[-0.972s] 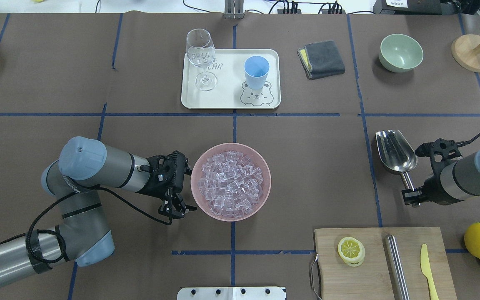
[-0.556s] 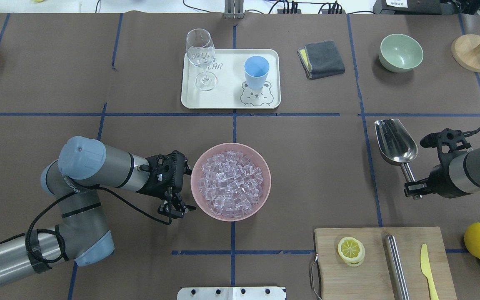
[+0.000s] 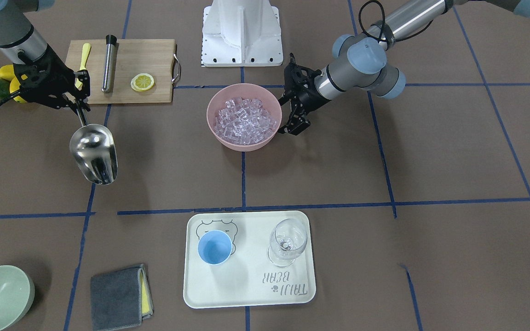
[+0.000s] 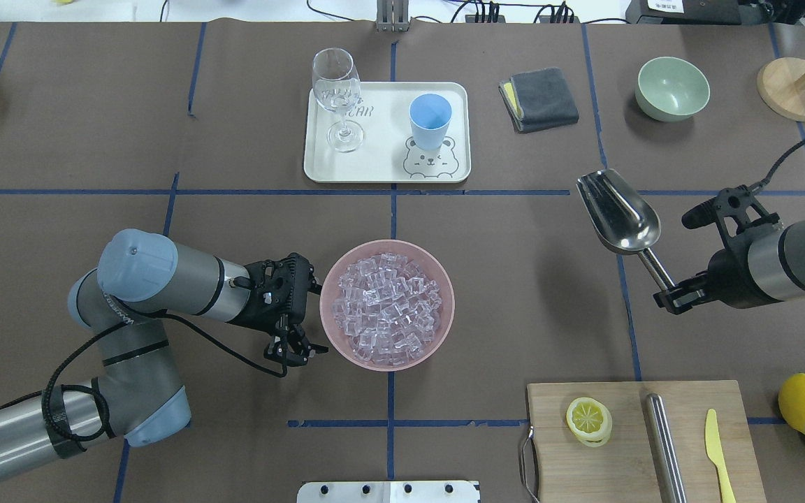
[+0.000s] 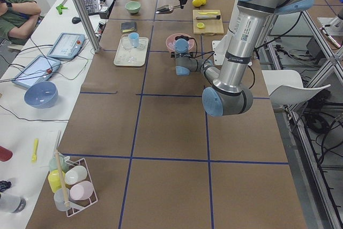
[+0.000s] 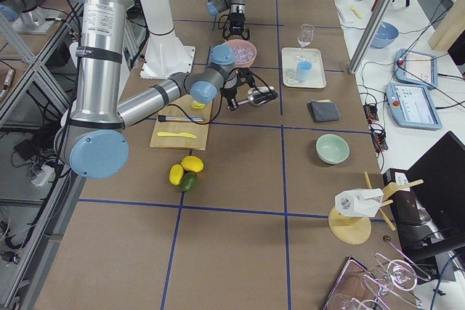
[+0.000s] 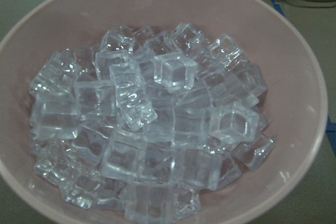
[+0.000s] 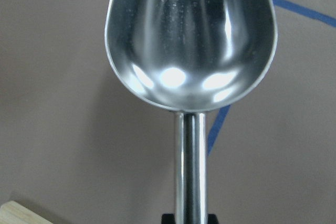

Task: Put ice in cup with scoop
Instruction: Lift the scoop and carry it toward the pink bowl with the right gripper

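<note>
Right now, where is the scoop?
Overhead view, right side: the scoop is held by its handle in the right end effector, right of the pink bowl.

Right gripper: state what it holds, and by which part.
The right gripper holds the scoop by the end of its thin rod handle; the trough is empty.

Lower left of the overhead frame: the left arm [image 4: 130,328] folds at the elbow and its forearm runs rightward. The left gripper [image 4: 295,351] is turned toward the bottom edge, jaws parted. At the right edge, the right arm [image 4: 794,258] reaches in leftward. The right gripper [image 4: 675,293] is clamped on the rod handle of the scoop [image 4: 619,209], held clear of the table.
</note>
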`<action>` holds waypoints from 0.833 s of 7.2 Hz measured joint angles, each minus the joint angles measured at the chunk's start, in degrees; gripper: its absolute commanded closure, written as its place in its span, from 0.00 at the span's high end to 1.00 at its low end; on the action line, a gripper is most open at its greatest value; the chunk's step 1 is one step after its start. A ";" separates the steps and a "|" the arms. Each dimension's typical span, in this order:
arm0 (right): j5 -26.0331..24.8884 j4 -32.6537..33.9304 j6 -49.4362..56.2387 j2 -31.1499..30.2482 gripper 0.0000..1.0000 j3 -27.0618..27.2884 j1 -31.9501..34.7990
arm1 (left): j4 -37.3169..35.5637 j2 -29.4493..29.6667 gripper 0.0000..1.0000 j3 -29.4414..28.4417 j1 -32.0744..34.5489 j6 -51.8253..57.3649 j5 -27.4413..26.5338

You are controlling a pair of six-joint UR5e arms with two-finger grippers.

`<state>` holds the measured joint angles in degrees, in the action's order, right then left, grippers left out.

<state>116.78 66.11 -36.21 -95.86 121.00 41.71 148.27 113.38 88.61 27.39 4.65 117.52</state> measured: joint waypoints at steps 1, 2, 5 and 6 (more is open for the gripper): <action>1.84 0.33 2.69 2.58 0.00 0.28 0.85 | 0.02 0.00 1.00 -0.01 0.00 0.03 -0.01; 4.11 2.00 3.90 4.66 0.00 0.88 0.97 | 0.40 -0.01 1.00 -0.22 0.00 0.06 0.01; 4.89 22.76 4.77 14.33 0.00 7.83 -2.89 | 2.62 -0.01 1.00 -1.38 0.03 0.05 0.02; 1.96 31.53 5.50 19.16 0.00 10.11 -5.42 | 2.83 -0.01 1.00 -1.47 0.03 -0.02 0.00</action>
<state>118.74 97.64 -30.71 -76.70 131.10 36.29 151.10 113.38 87.14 27.42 4.63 117.52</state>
